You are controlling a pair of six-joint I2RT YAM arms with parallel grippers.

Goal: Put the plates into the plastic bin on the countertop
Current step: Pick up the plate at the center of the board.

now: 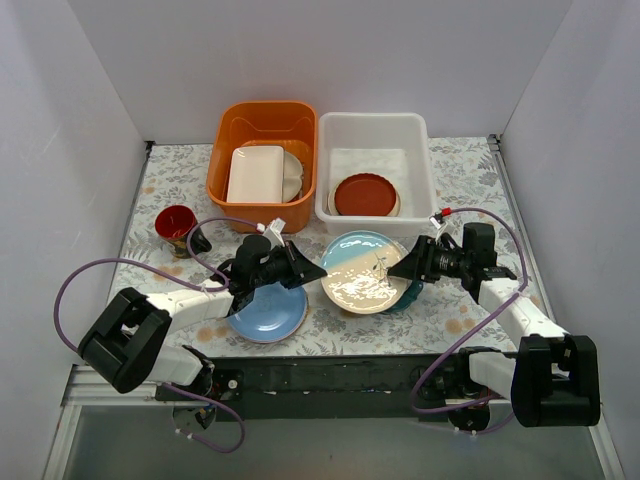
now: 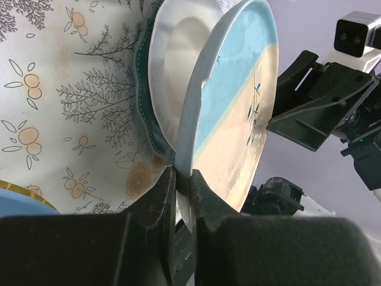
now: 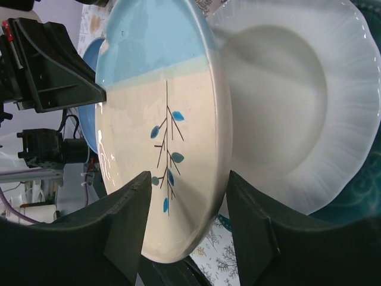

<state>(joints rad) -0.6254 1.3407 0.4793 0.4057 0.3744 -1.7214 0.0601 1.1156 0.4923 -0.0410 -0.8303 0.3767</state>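
A cream and light blue plate with a leaf pattern [image 1: 360, 275] [image 2: 238, 107] [image 3: 161, 119] is tilted up off a white plate [image 3: 286, 107] [image 2: 172, 71], which lies on a teal scalloped plate [image 3: 363, 185] [image 2: 143, 89]. My left gripper [image 1: 318, 272] [image 2: 183, 173] is shut on the leaf plate's left rim. My right gripper [image 1: 408, 268] [image 3: 187, 176] is open, one finger on each side of the opposite rim with a gap on both sides. A light blue plate [image 1: 267, 312] lies under my left arm. The plastic bin [image 1: 425, 170] holds a red-brown plate [image 1: 365, 195].
An orange tub [image 1: 225, 160] left of the bin holds a cream rectangular dish [image 1: 256, 173]. A red cup [image 1: 176, 224] stands at the left on the floral countertop [image 1: 465, 170]. White walls close in the left, back and right.
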